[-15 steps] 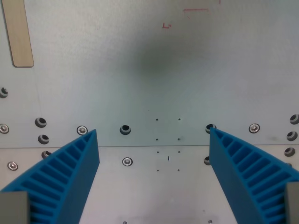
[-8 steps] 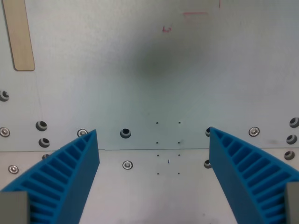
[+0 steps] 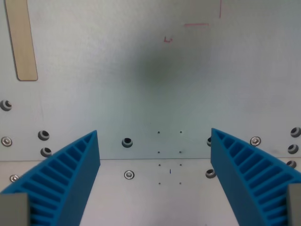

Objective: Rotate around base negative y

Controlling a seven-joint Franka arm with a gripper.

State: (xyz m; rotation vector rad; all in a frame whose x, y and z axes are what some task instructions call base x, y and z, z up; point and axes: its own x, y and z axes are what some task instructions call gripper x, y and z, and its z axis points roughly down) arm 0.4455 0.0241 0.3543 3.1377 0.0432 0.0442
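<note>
gripper (image 3: 155,141) fingers (image 3: 70,174) spread wide, nothing between them. metal plate (image 3: 150,84) below, wooden strip (image 3: 21,40) at the wrist view's upper left.

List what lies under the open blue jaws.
Under the gripper: a bare metal plate with bolt holes, screws and a seam. The blue jaws cover some holes near both lower corners.

Gripper (image 3: 155,155) — two blue ribbed fingers (image 3: 66,183), grey bases.
</note>
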